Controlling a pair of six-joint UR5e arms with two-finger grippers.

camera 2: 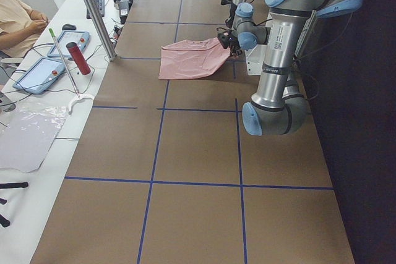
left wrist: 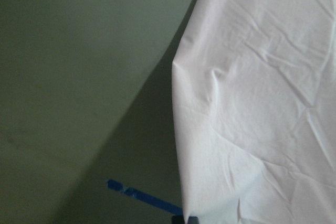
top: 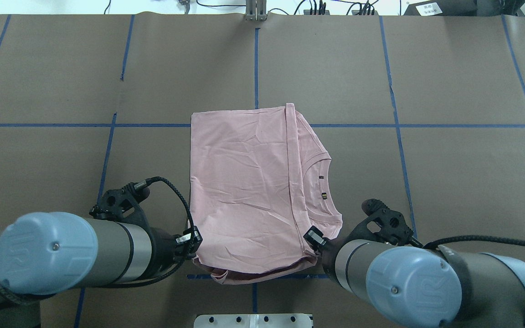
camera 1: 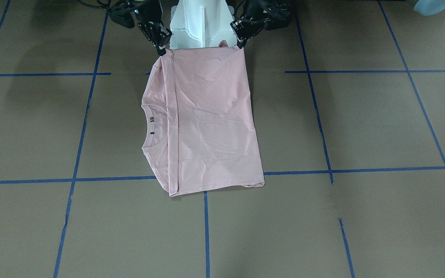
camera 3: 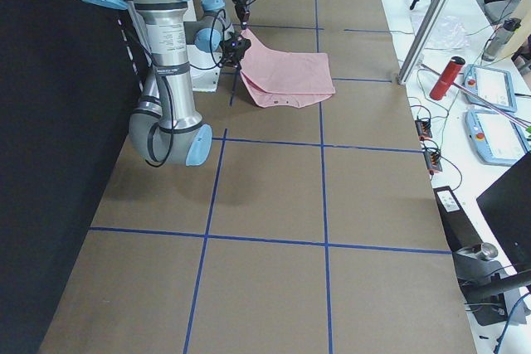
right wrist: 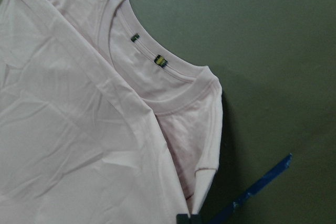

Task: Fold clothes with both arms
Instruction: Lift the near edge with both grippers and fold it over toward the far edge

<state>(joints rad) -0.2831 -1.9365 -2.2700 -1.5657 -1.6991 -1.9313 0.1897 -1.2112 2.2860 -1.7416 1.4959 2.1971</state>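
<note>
The pale pink T-shirt point(camera 1: 211, 119) lies folded on the brown table, plain side up, with its round collar point(top: 324, 187) towards my right. My left gripper point(top: 195, 240) is shut on the shirt's near left corner. My right gripper point(top: 313, 238) is shut on the near right corner, next to the collar. In the front-facing view the left gripper point(camera 1: 241, 45) and the right gripper point(camera 1: 162, 49) hold that near edge well off the table. Both wrist views show cloth running down to the fingertips: the left one a plain edge point(left wrist: 262, 103), the right one the collar and its label point(right wrist: 157, 72).
The white pedestal point(camera 1: 201, 23) stands just behind the shirt's held edge. Blue tape lines point(top: 255, 64) divide the table into squares. An operators' desk with a red bottle point(camera 2: 78, 58), tablets and a seated person point(camera 2: 18, 23) runs along the far side.
</note>
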